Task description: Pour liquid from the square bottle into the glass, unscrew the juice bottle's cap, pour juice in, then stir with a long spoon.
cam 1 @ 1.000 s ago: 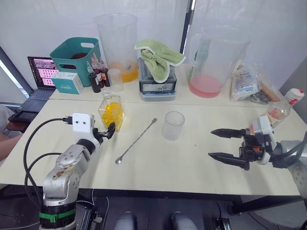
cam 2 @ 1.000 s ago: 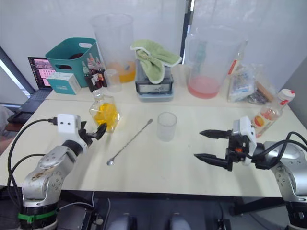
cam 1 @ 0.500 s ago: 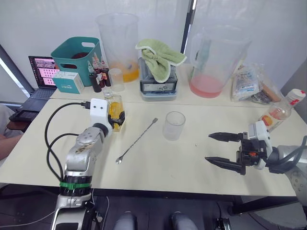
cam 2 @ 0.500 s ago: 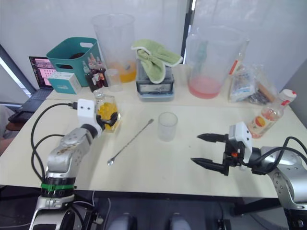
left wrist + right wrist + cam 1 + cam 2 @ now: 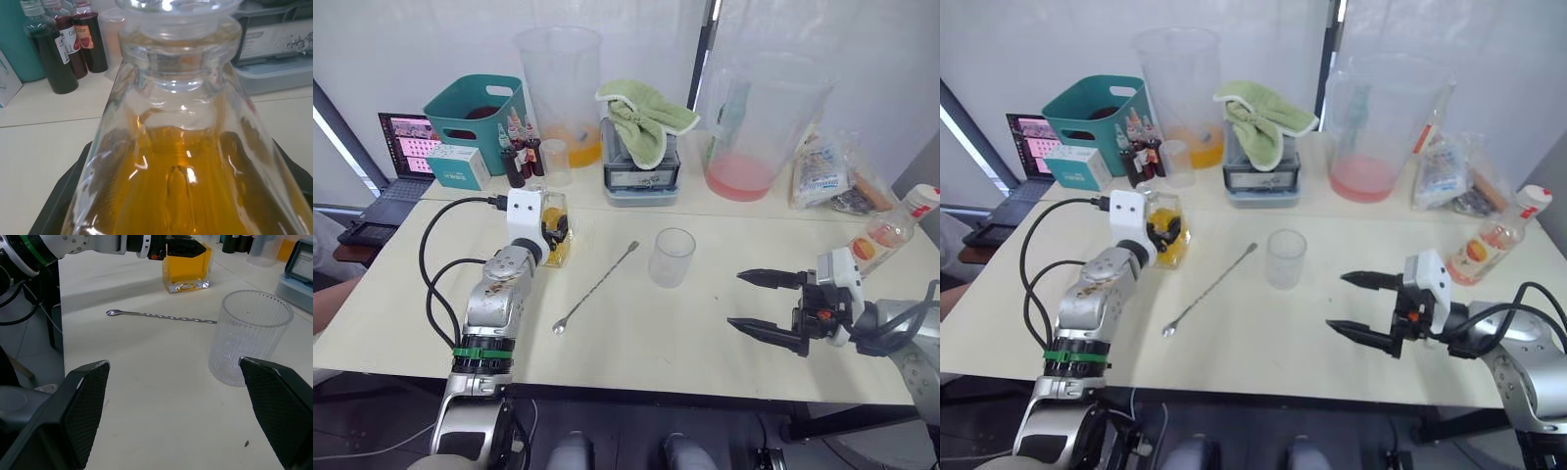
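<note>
The square bottle (image 5: 555,233) of amber liquid stands on the table, left of centre. My left gripper (image 5: 548,231) is shut on it, one black finger (image 5: 58,200) pressed on each side. The ribbed empty glass (image 5: 672,257) stands at mid-table. Between bottle and glass lies the long twisted spoon (image 5: 597,287), slanted. The juice bottle (image 5: 1491,240) with its white cap stands near the table's right edge. My right gripper (image 5: 734,299) hovers open, right of the glass, fingers pointing at it, holding nothing.
Along the back stand a teal basket (image 5: 475,110), small dark bottles (image 5: 521,157), a small cup (image 5: 555,162), two tall clear pitchers (image 5: 560,78) (image 5: 759,117), a green cloth (image 5: 646,113) on a grey box and plastic bags (image 5: 822,171). A laptop (image 5: 396,147) sits far left.
My left gripper reached forward from the bottle's left and closed around it. My right gripper drifted slightly left and toward the front edge, staying open. The camera shifted a little.
</note>
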You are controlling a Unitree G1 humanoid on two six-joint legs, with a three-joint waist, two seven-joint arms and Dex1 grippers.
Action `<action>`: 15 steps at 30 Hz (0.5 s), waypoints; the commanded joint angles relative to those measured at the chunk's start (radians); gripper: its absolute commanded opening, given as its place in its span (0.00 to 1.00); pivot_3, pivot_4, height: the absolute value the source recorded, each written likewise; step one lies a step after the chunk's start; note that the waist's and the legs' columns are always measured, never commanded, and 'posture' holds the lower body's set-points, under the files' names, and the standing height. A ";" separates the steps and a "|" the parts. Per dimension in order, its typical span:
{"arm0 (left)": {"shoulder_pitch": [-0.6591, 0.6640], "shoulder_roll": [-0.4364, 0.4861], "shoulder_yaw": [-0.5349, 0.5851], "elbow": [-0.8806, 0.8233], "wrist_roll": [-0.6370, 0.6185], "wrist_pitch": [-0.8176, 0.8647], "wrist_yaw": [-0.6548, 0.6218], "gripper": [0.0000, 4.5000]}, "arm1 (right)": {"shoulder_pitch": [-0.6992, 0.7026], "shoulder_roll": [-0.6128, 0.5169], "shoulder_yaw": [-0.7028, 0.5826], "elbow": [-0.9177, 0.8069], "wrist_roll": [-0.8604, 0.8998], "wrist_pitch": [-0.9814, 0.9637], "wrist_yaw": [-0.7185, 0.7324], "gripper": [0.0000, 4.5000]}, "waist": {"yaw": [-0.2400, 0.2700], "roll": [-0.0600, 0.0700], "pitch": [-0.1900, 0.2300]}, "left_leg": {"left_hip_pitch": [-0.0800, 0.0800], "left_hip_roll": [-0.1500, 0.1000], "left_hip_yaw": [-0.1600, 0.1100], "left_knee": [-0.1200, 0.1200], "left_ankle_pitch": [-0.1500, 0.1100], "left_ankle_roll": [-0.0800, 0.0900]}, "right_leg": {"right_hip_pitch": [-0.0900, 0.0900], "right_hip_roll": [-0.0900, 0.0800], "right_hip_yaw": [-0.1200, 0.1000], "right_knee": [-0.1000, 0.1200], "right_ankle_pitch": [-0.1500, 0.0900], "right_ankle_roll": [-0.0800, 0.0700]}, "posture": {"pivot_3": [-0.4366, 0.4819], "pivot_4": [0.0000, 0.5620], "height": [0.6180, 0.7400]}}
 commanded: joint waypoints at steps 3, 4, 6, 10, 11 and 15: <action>-0.004 0.080 0.059 -0.071 -0.112 -0.179 -0.249 0.66 | 0.003 -0.001 -0.031 -0.033 0.017 -0.005 -0.018 1.00 | -0.003 -0.001 0.001 | -0.001 0.000 0.000 0.000 0.000 -0.001 | -0.002 0.000 0.000 0.000 0.000 0.000 | 0.48 0.27 1.00; 0.013 0.130 0.064 -0.089 -0.147 -0.211 -0.364 0.66 | 0.000 -0.001 -0.029 -0.030 0.016 -0.006 -0.019 1.00 | -0.003 -0.002 0.001 | -0.002 0.000 0.000 0.000 0.000 -0.001 | -0.002 0.000 0.000 0.000 0.000 0.000 | 0.48 0.27 1.00; 0.033 0.193 0.081 -0.117 -0.229 -0.234 -0.541 0.66 | -0.012 -0.003 -0.024 -0.019 0.015 -0.005 -0.018 1.00 | -0.006 -0.003 0.002 | -0.004 0.000 -0.001 0.000 0.000 -0.001 | -0.004 0.000 -0.001 0.000 0.000 0.000 | 0.48 0.27 1.00; 0.046 0.290 0.075 -0.171 -0.393 -0.152 -0.821 0.66 | -0.047 -0.005 -0.008 0.016 0.009 -0.004 -0.011 1.00 | -0.010 -0.003 0.002 | -0.007 0.000 -0.002 0.000 0.000 -0.001 | -0.006 0.000 -0.002 0.000 0.000 0.000 | 0.48 0.27 1.00; 0.049 0.310 0.064 -0.180 -0.416 -0.125 -0.870 0.66 | -0.055 -0.005 -0.005 0.023 0.008 -0.003 -0.009 1.00 | -0.009 -0.003 0.002 | -0.008 0.000 -0.003 0.000 0.000 -0.001 | -0.006 0.000 -0.003 0.000 0.000 0.000 | 0.48 0.27 1.00; 0.052 0.360 -0.014 -0.244 -0.477 -0.042 -1.033 0.66 | -0.077 -0.012 -0.004 0.056 0.004 -0.001 0.005 1.00 | -0.009 -0.003 0.002 | -0.007 0.000 -0.004 0.000 0.000 -0.001 | -0.004 0.000 -0.003 0.000 0.000 0.000 | 0.48 0.27 1.00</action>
